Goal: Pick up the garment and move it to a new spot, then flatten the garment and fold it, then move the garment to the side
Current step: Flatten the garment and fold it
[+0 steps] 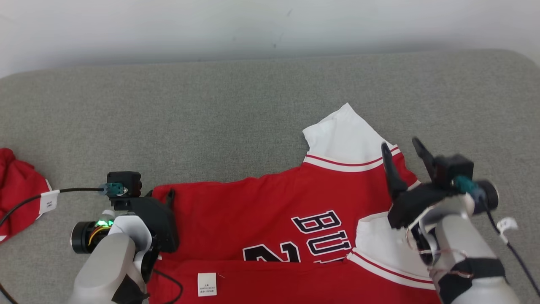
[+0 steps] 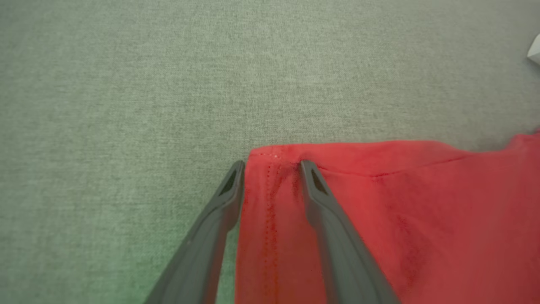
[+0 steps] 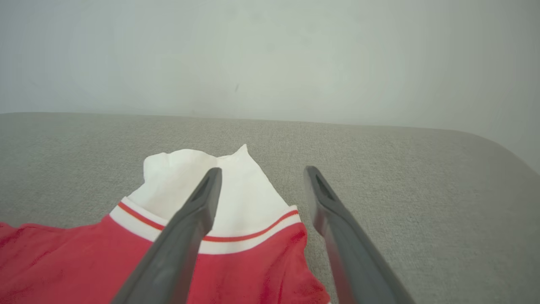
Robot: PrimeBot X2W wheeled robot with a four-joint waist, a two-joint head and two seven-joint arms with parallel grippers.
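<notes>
The left fingers (image 2: 272, 164) stand parted and low over one corner of the red shirt (image 1: 236, 211). One tip rests on the red cloth just inside the stitched hem. The other is at the hem's outer edge, over the grey counter (image 1: 211, 118), so the corner strip lies between them unpinched. The right fingers (image 1: 400, 145) are spread wide and grasp nothing. They hang in the air above the shirt's far white sleeve (image 1: 341, 135), pointing toward the pale wall (image 1: 253, 25) at the back. In the right wrist view one finger crosses in front of that sleeve and its red-striped white cuff band, and the other is over bare grey fabric beside it. The shirt lies spread on the near right part of the counter in the head view, chest up, with dark white-edged letters (image 1: 322, 234) and part of a number showing. Its far sleeve points away from the robot, and a second white sleeve lies under the right forearm. Along the near edge a strip of red cloth carries a small white label (image 1: 206, 283). Well apart, at the counter's left edge, lies another bunched red cloth (image 1: 17, 190) with white trim (image 1: 48, 202). A black cable (image 1: 76, 191) runs from the left wrist camera with a white tag on it.
</notes>
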